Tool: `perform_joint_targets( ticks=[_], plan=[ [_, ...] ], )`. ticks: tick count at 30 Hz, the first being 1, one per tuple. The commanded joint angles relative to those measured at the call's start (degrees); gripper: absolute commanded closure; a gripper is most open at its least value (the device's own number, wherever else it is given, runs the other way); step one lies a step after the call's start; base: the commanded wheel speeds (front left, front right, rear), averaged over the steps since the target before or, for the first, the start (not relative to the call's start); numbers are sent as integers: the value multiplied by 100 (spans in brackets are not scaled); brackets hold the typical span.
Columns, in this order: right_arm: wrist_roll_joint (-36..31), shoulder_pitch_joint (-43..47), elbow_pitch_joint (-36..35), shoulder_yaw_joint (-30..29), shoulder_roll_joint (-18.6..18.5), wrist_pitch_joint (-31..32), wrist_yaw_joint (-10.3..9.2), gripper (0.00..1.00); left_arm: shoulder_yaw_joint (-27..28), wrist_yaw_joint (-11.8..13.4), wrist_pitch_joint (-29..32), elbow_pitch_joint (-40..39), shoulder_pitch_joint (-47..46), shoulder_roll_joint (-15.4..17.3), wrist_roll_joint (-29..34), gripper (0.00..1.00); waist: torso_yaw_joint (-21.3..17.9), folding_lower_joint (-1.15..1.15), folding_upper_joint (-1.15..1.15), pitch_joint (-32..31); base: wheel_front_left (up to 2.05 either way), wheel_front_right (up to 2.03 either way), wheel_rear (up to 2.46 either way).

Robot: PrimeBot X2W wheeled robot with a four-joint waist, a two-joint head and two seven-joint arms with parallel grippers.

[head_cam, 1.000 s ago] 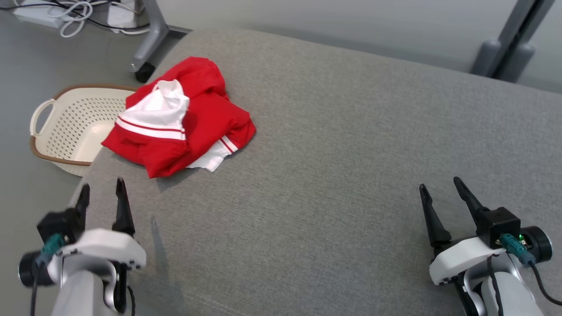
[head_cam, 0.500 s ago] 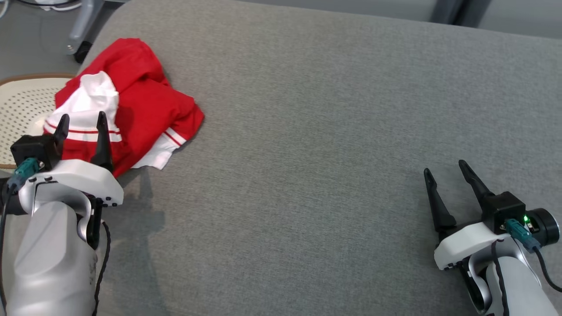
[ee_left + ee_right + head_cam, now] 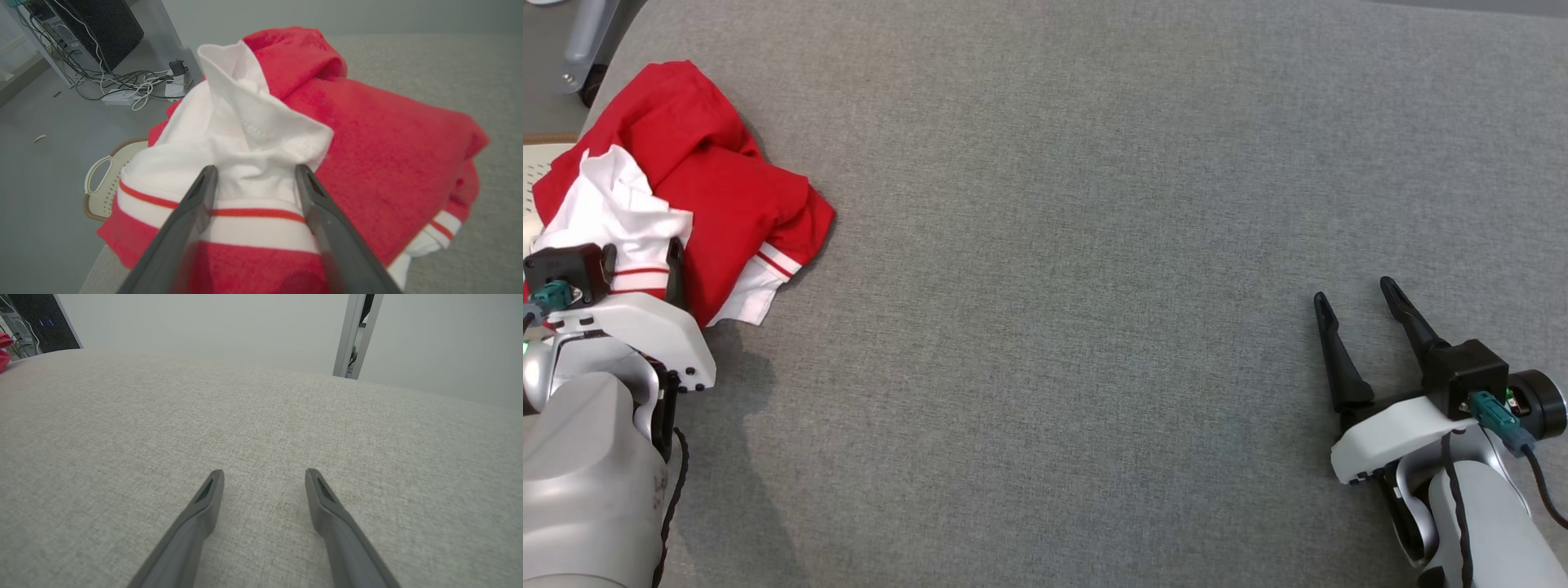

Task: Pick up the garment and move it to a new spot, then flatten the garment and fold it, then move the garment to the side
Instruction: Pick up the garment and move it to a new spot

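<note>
Since 1 second ago, the left gripper (image 3: 256,170) has come forward from short of the garment (image 3: 727,196) to right on top of it. The head camera has tipped and turned too, so the heap's drift toward the left edge of that view is the camera's doing, not the cloth's.

The garment is a crumpled red-and-white bundle at the far left corner of the grey cushion (image 3: 1094,286), partly overhanging the edge. Its white striped fold faces the left gripper, whose 2 fingers stand spread on either side of it. Whether the tips already press the fabric I cannot tell. Nothing is pinched yet.

Beyond the cushion's edge, on the floor below, sits a cream perforated basket (image 3: 104,198). Well apart, at the near right of the cushion, the right gripper (image 3: 1352,291) hovers with its claw spread and empty.

By my reading the task is barely begun. A grasp is only being lined up, and the lift, the move to a new spot, the flattening, the fold and the final shift aside are all left.
</note>
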Motion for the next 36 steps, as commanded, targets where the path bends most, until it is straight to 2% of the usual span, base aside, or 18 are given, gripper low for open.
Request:
perform_joint_targets(
  ticks=[1,6,11,20,29,36],
  plan=[
    [23,4,62,-22,-28,-1,1,0,-3,18,-5,130,-113,51,-33,100,-30,0,0,6,0,0,0],
    [48,21,38,-48,21,-1,1,0,11,51,-10,161,-269,95,-86,100,-77,0,0,-47,0,0,0],
    [77,52,22,-83,81,-1,1,0,-59,42,-11,-530,-299,75,-32,100,-107,0,0,-158,0,0,0],
    [192,62,-6,-60,198,-1,1,0,-363,-144,-12,-1617,-401,-206,67,100,-345,0,0,-324,0,0,0],
    [373,96,-88,-66,245,-2,1,0,-1254,-301,-13,-2157,-249,-785,269,100,-876,0,0,-442,0,0,0],
    [627,148,-122,-10,246,-2,1,0,-2128,-335,-13,-2227,-120,-1041,0,100,-1339,0,0,-469,0,0,0]
  ],
)
